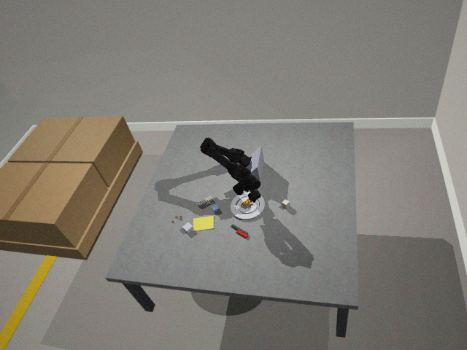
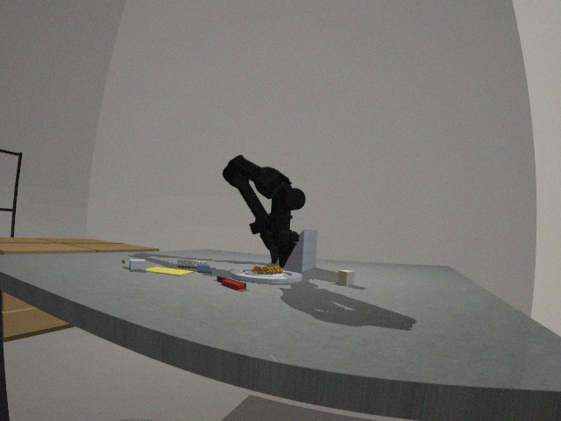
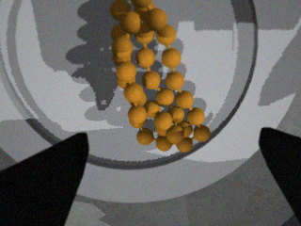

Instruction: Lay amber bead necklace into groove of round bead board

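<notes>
Black parallel-jaw gripper (image 3: 171, 162) hangs just above the round white bead board (image 1: 238, 213), jaws spread wide, nothing between them. In the wrist view its two dark fingertips frame the lower corners, well apart from the beads.

Amber bead necklace (image 3: 155, 85) lies in a bunched heap on the board's flat inner disc, strands doubled over one another, lower end clumped. The heap sits inside the dark circular groove (image 3: 251, 71); whether any bead rests in the groove itself cannot be told. In the exterior view the beads (image 2: 267, 269) show as a low orange mound on the board (image 2: 246, 276).

Black six-joint arm (image 1: 230, 162) folds down over the board from behind. A pale grey wedge-shaped block (image 1: 257, 158) stands upright just beside the arm, close behind the board.

Around the board on the grey table top (image 1: 309, 263):
- small blue block (image 1: 216, 208), just beside the board's left edge;
- dark strip with pale studs (image 1: 205, 202), near the blue block;
- flat yellow square pad (image 1: 203, 222), with a small white cube (image 1: 187, 227) touching or just beside it;
- a few tiny brown bits (image 1: 176, 218), further left;
- red-and-black tool (image 1: 239, 231), in front of the board;
- small cream cube (image 1: 285, 203), right of the board, apart.

None of these touches the gripper. Large cardboard boxes (image 1: 60, 176) stand on the floor left of the table.
</notes>
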`<state>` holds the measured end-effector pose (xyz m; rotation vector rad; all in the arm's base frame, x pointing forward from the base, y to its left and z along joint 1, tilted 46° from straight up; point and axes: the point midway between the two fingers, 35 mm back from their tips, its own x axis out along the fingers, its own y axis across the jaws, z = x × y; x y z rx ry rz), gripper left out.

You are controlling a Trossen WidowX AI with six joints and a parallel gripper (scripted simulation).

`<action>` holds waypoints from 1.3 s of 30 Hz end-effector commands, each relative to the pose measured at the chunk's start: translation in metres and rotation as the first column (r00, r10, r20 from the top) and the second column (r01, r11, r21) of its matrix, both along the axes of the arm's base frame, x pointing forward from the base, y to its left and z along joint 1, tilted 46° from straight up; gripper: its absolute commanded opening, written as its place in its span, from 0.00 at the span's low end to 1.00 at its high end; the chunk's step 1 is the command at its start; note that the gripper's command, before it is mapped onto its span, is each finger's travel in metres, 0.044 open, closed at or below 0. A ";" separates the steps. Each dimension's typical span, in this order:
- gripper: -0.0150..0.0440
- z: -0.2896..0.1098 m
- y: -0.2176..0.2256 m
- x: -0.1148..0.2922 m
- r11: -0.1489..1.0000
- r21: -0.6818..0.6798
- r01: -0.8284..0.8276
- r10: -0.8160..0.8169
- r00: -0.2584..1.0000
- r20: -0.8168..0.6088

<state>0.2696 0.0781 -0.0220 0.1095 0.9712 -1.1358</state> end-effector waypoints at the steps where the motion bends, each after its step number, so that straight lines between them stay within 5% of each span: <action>1: 1.00 0.000 0.000 -0.001 1.000 0.003 0.006 -0.006 1.000 -0.001; 5: 0.90 0.006 0.003 0.007 1.000 0.001 -0.021 0.021 0.999 -0.027; 12: 0.90 0.031 0.012 0.036 0.992 -0.002 -0.123 0.122 0.984 -0.130; 39: 0.90 0.013 -0.005 0.039 0.992 0.000 -0.123 0.122 0.985 -0.126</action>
